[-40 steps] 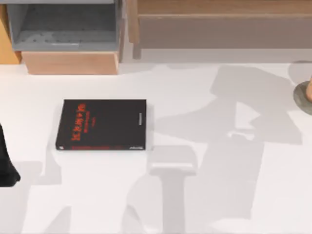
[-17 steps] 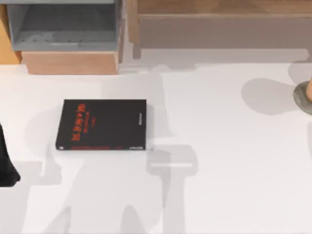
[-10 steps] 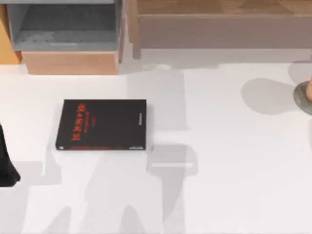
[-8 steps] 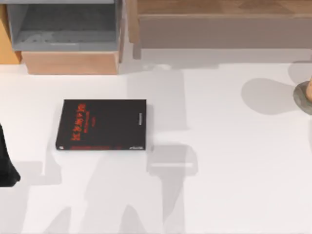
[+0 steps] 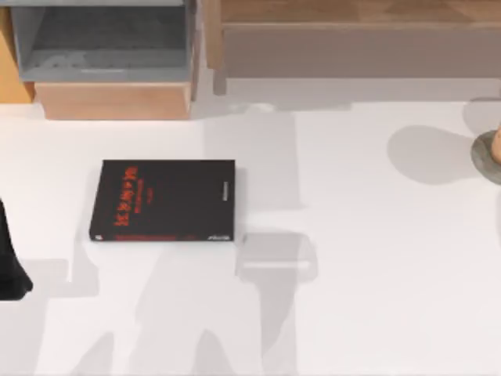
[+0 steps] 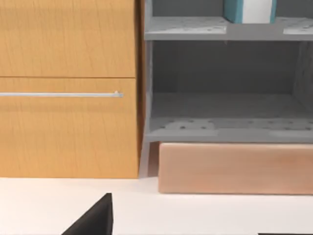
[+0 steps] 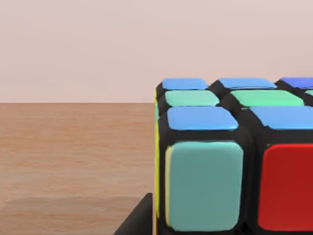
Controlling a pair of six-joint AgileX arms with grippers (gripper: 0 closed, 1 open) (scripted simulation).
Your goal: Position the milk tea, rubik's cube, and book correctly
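The white surface [image 5: 368, 258] is carrying the black book [image 5: 162, 200], which is lying flat, near the left arm [image 5: 9, 266] and on its right. The left pincer [image 6: 195, 220] is hanging wide apart and empty, facing the wooden cabinet [image 6: 68, 88] and its grey shelves [image 6: 225, 127]. The rubik's cube [image 7: 234, 161] is sitting on a wooden shelf [image 7: 73, 156], right against the right pincer [image 7: 139, 220]; whether that pincer is gripping it cannot be told. The milk tea [image 5: 499, 146] is peeking in at the surface's right edge, well apart from the left pincer.
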